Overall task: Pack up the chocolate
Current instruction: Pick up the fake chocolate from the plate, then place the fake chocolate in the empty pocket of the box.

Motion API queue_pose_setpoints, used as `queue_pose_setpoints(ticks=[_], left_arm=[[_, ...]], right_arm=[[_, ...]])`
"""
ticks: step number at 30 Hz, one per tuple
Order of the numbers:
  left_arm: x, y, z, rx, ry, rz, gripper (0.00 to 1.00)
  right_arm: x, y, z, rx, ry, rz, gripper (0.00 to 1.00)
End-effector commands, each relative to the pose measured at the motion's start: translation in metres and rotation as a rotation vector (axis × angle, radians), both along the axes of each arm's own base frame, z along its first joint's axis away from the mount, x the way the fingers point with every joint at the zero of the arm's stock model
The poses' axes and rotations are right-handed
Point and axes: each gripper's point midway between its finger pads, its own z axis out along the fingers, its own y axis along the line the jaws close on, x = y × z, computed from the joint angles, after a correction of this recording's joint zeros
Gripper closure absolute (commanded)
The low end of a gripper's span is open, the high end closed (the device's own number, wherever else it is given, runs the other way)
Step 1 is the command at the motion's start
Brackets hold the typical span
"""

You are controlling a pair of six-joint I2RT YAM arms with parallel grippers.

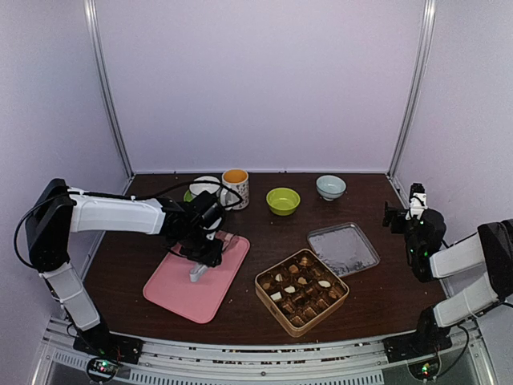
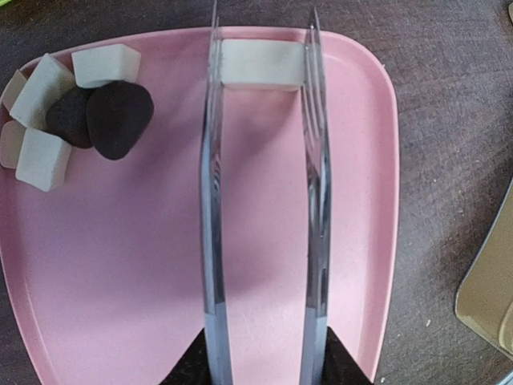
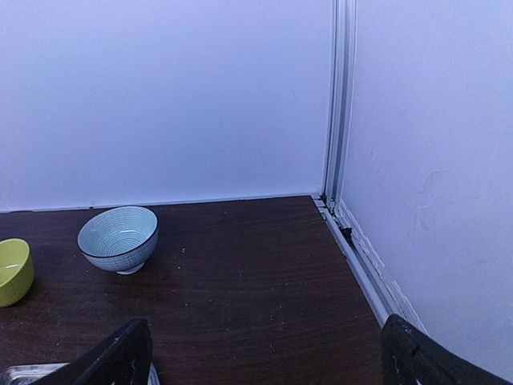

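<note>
My left gripper (image 2: 268, 365) is shut on metal tongs (image 2: 210, 200) and hovers over the pink tray (image 2: 160, 281). The tong tips sit on either side of a cream-white chocolate (image 2: 262, 63) at the tray's far edge, touching or nearly touching it. More chocolate, white blocks and dark lumps (image 2: 119, 119), is heaped in the tray's left corner. The square gold tin (image 1: 301, 290) holds several pieces in its cells. My right gripper (image 3: 264, 361) stands open and empty at the far right (image 1: 405, 210).
The tin's lid (image 1: 343, 249) lies beside the tin. A mug (image 1: 235, 188), a white cup (image 1: 204, 187), a green bowl (image 1: 283, 200) and a blue bowl (image 3: 119, 238) line the back. White walls and metal posts enclose the table.
</note>
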Motion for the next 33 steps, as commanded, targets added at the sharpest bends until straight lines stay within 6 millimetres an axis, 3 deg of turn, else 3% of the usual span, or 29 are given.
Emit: queue_pose_setpoints(ticks=[1,9,15,21,29,33], left_arm=[[0.004,-0.005,0.024,-0.048,-0.033,-0.014,0.71],[-0.015,0.001,0.051,-0.117,-0.030,-0.036,0.73],[-0.043,-0.009,0.064,-0.232,0.030,-0.137,0.76],[-0.074,-0.033,0.082,-0.391,0.067,-0.295,0.76],[-0.105,-0.075,0.108,-0.421,0.020,-0.510,0.76],[-0.114,-0.094,0.109,-0.409,0.013,-0.561,0.76]], right_arm=[[0.003,-0.001,0.008,-0.003,-0.024,-0.001,0.00],[0.003,-0.001,0.008,-0.002,-0.025,-0.001,0.00],[0.003,-0.001,0.009,-0.003,-0.027,-0.001,0.00],[0.003,-0.001,0.009,-0.002,-0.027,-0.001,0.00],[0.003,-0.001,0.008,-0.002,-0.026,-0.001,0.00],[0.003,-0.001,0.008,-0.002,-0.025,-0.001,0.00]])
